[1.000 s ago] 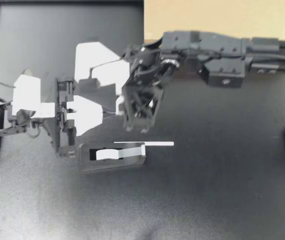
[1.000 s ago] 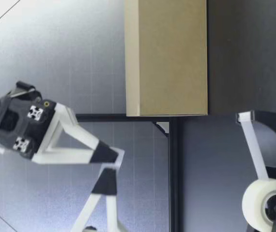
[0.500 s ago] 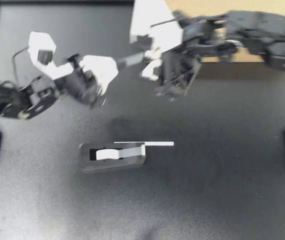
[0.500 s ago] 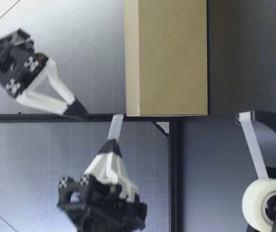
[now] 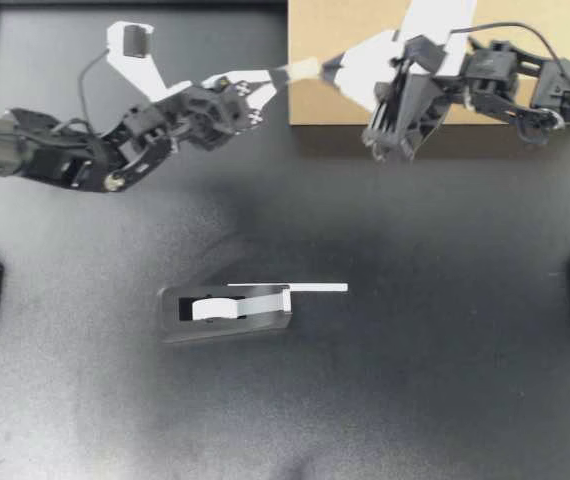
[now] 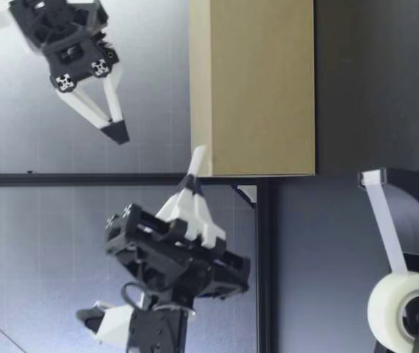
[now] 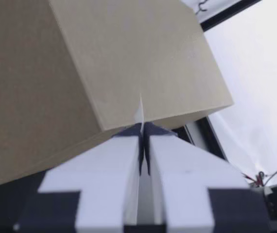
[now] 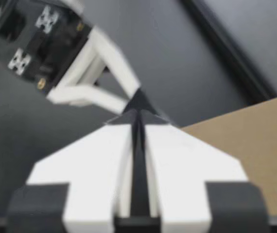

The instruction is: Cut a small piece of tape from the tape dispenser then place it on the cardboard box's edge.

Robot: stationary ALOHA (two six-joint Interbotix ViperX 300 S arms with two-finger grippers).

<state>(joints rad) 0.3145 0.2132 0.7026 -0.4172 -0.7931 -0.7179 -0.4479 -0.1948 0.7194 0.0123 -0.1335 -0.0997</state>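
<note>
I'm at the placing step. In the upper middle of the top view, my left gripper (image 5: 281, 75) pinches the cut piece of tape (image 5: 303, 68) right at the left edge of the cardboard box (image 5: 310, 108). I cannot tell if the tape touches the box. Next I must press it onto that edge, then release. My right gripper (image 5: 331, 63), fingers still slightly open and closing on nothing, hovers just beside the tape and could crowd it. The tape dispenser (image 5: 225, 312) sits well apart, lower centre.

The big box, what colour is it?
The cardboard box is plain light brown; the low view shows it best.
</note>
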